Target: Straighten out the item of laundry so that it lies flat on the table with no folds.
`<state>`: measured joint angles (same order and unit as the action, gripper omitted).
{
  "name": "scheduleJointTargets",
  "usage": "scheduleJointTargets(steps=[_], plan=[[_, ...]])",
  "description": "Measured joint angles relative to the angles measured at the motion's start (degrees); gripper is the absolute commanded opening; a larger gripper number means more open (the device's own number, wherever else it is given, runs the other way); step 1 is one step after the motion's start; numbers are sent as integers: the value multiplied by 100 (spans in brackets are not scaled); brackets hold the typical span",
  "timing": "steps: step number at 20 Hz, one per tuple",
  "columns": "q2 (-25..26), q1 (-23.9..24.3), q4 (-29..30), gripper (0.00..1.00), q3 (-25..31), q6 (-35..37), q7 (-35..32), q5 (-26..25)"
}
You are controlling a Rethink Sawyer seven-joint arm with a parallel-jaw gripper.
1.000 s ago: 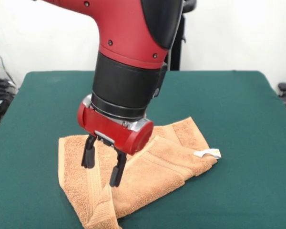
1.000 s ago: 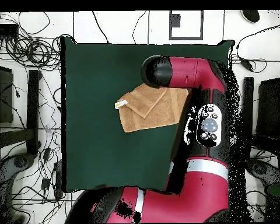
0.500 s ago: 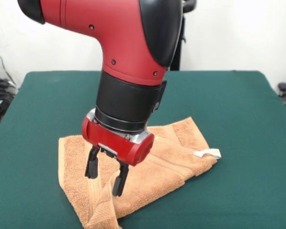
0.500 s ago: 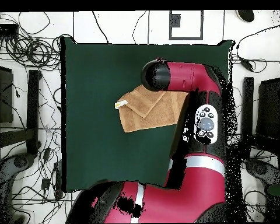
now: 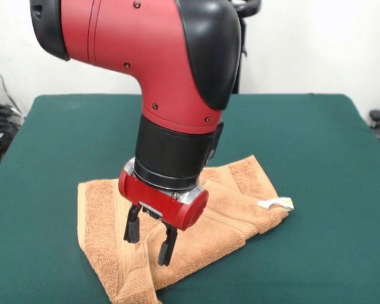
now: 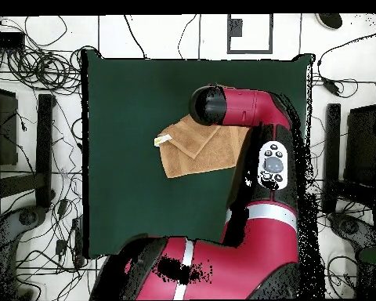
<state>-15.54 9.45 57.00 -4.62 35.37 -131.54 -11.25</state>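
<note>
Front view shows the towel lying toward the near left part of the table, still folded over on itself: one layer slants across another, a bunched ridge runs down to the near corner, and the white tag sticks out at the right tip. Its outline looks the same as a second ago, so nothing in the cloth has been disturbed yet. What has changed is my gripper: over the last second it has come down and slid a little toward the right of this view, and its tips now hang over the fold line; I cannot say for sure whether they touch the pile. The claw is spread wide, with one finger on the left and the other on the right, and terry showing between them, holding nothing. I read that as the approach for a pinch on the upper layer, so the flattening itself has not begun.

As for pose, the arm drops in from above, the wrist tilted slightly so the claw points down and a bit toward the camera. Overhead, the arm covers the towel's right side, and the claw is hidden beneath it.
</note>
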Motion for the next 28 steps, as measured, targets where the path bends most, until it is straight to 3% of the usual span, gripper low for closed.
scheduleJointTargets(steps=[15, 28], plan=[[484, -124, -15, 100, -105, -9, 0, 23], [352, -199, 108, 100, -272, -13, 0, 102]])
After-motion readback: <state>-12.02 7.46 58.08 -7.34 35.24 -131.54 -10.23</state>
